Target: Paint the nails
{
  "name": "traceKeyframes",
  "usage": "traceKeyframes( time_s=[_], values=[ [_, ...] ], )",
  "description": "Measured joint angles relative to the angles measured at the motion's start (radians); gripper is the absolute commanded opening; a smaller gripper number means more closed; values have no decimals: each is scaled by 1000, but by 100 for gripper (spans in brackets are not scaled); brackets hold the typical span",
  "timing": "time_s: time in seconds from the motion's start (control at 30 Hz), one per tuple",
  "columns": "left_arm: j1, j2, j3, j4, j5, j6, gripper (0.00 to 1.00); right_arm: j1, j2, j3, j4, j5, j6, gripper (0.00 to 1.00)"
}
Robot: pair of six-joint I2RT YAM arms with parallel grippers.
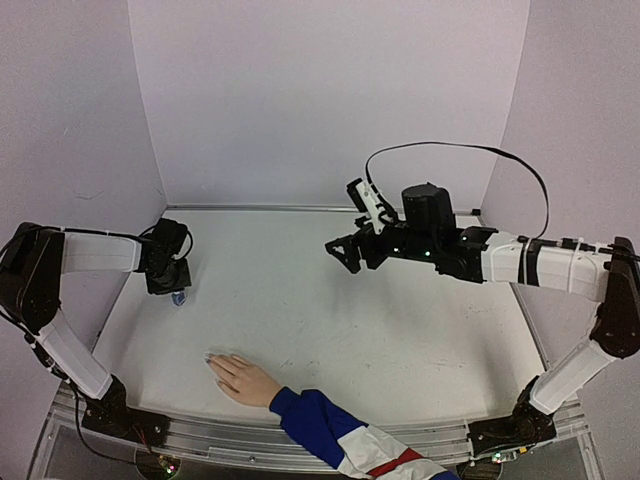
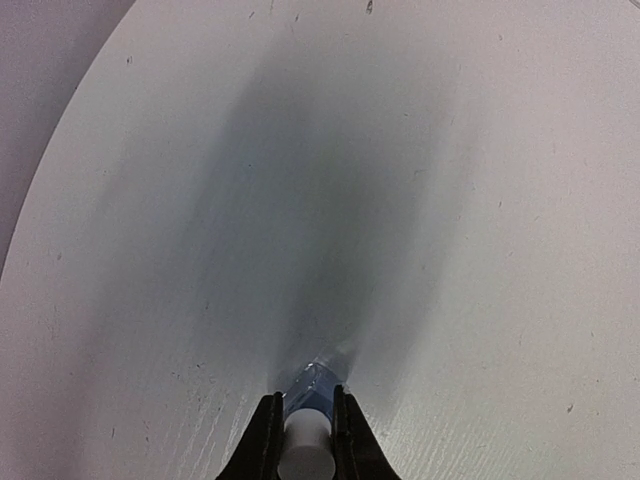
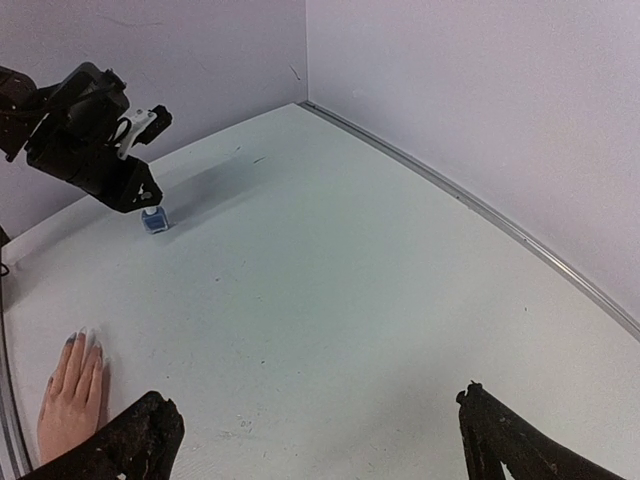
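A pale hand [image 1: 245,380] in a blue, white and red sleeve [image 1: 340,435] lies flat on the table near the front edge. Its nails [image 1: 212,360] point up and look greyish in the right wrist view [image 3: 80,340]. A small blue bottle [image 1: 179,298] stands at the far left of the table. My left gripper [image 2: 303,400] is shut on the bottle's white cap [image 2: 305,445], with the blue glass [image 2: 312,385] showing below the fingertips. My right gripper [image 1: 340,252] hovers open over the middle of the table, holding nothing; its jaws stand wide apart [image 3: 315,400].
The white table [image 1: 380,320] is walled in by pale lilac panels on three sides. A metal rail [image 1: 250,440] runs along the near edge by the arm bases. A black cable [image 1: 460,148] loops above the right arm.
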Motion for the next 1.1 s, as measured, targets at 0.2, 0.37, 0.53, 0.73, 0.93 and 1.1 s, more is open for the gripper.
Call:
traceKeyframes(
  time_s=[0.2,0.37,0.53,0.73,0.93,1.1],
  values=[
    [0,2,0,-4,0,-3,36,-21,-23,-19,2,10,8,98],
    [0,4,2,-7,5,0,53,-56,-28,-39,14,18,16,98],
    [2,-18,19,-53,9,9,65,-111,-45,-80,16,34,50,98],
    [31,-194,53,-70,46,49,85,-287,-145,-166,11,58,116,98],
    [109,-402,42,111,140,162,89,-599,-235,-235,-16,67,190,98],
    [114,-554,-75,357,148,302,89,-693,-370,-305,-55,146,224,98]
  ],
)
